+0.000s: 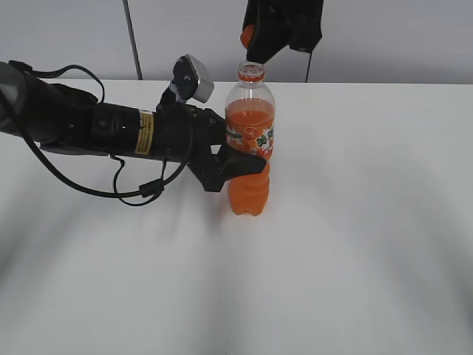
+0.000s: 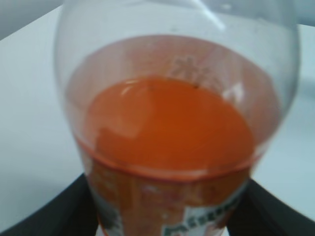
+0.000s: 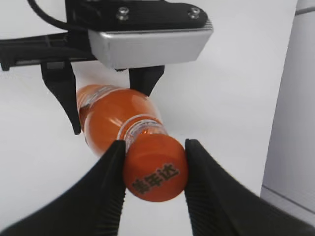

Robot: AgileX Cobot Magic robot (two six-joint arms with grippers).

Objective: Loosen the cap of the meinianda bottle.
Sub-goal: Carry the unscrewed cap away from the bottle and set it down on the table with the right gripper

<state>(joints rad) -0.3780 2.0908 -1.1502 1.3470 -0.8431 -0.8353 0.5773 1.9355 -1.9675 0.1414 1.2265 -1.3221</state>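
Exterior view cuts off most of my right gripper at the top edge; only dark housing and a sliver of the small round orange plastic screw cap show, raised just above the open neck of the tall clear plastic soda bottle of orange drink. Right wrist view settles it: my two black fingers press either side of the cap, narrow and holding it. My left gripper clamps the bottle's waist below the label; its wrist view is blurred, filled by the bottle, with only finger edges at the bottom corners. The bottle stands upright mid-table on the white table, with bare surface all around.
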